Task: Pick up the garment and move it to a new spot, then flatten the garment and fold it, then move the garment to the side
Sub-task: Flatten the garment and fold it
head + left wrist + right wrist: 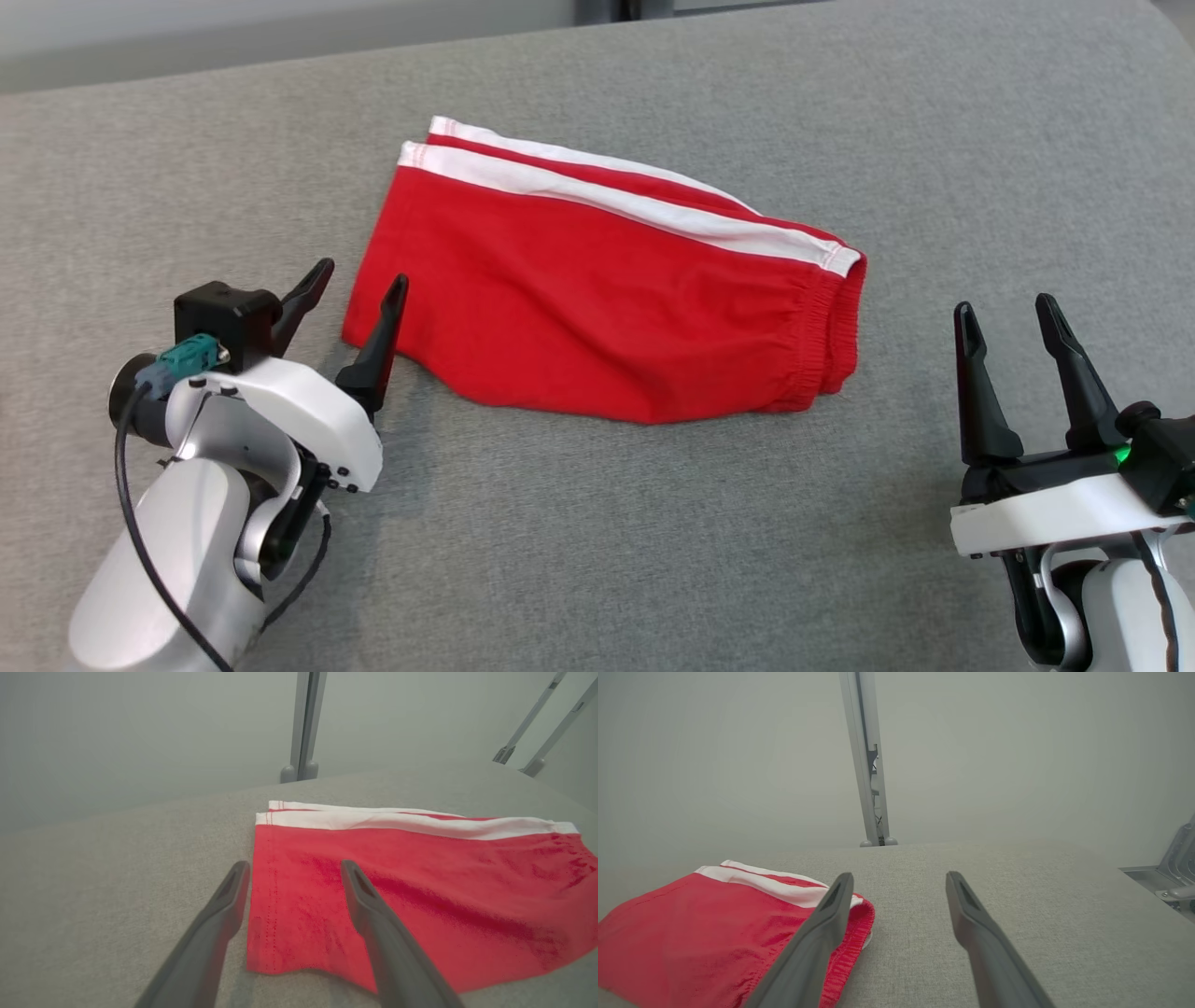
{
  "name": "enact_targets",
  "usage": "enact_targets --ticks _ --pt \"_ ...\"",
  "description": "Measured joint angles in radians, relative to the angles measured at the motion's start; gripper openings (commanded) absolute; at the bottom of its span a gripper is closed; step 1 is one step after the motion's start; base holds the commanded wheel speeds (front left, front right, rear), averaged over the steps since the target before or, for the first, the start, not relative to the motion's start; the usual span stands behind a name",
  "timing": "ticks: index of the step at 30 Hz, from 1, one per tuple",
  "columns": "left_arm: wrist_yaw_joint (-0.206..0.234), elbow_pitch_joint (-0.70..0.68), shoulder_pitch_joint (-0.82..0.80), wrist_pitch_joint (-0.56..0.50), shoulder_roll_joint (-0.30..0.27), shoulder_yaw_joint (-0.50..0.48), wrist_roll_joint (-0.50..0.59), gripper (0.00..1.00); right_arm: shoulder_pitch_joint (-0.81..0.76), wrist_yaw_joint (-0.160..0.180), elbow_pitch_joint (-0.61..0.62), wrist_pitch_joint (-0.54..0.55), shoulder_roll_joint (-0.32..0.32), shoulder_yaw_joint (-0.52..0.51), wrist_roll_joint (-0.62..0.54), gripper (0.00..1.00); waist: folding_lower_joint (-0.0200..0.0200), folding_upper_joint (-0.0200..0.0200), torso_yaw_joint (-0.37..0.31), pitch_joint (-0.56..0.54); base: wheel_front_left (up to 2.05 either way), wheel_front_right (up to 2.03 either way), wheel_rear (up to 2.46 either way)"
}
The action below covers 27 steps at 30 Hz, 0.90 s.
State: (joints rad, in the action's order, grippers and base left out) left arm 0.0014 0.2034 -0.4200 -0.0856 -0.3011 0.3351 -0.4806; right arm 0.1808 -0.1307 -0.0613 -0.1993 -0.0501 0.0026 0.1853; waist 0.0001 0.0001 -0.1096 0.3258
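Shorts (597, 308), red with white side stripes and doubled leg on leg, lie flat near the middle of the grey cloth-covered counter (607, 560), long axis running across it from the leg hems on the left to the elastic waistband on the right. The left claw (361, 273) stands wide open and empty just beside the hem end, so I'd judge it the nearer arm for a first pick. The right claw (1005, 308), equally spread and empty, sits well apart from the waistband, toward the counter's right edge.
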Motion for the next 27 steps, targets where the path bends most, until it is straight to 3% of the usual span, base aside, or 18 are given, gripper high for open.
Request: enact_targets --ticks 9,16,18,23,27 --pt "-0.04 0.257 -0.101 -0.057 0.001 0.003 -0.035 1.0 0.015 0.0 -0.026 -0.023 0.0 -0.001 0.026 1.0 0.0 0.0 -0.053 0.054 0.0 0.0 0.0" --pt "-0.083 0.327 -0.147 -0.109 0.026 0.019 -0.088 1.0 0.029 0.0 -0.043 -0.032 0.001 0.005 0.047 1.0 0.0 0.0 -0.055 0.064 0.0 0.0 0.0" --pt "-0.097 0.327 -0.151 -0.125 0.035 0.031 -0.107 0.0 0.042 0.0 -0.044 -0.037 0.001 0.008 0.054 1.0 -0.0001 0.0 -0.053 0.064 0.0 0.0 0.0" --pt "-0.105 0.327 -0.155 -0.095 0.046 0.041 -0.112 0.0 0.047 0.0 -0.051 -0.04 0.001 0.013 0.058 1.0 0.0 0.0 -0.047 0.063 0.0 0.0 0.0" --pt "-0.083 0.323 -0.134 -0.041 0.058 0.018 -0.123 0.0 0.047 0.0 -0.058 -0.048 0.002 0.014 0.062 1.0 0.0 0.0 -0.044 0.057 0.0 0.0 0.0"
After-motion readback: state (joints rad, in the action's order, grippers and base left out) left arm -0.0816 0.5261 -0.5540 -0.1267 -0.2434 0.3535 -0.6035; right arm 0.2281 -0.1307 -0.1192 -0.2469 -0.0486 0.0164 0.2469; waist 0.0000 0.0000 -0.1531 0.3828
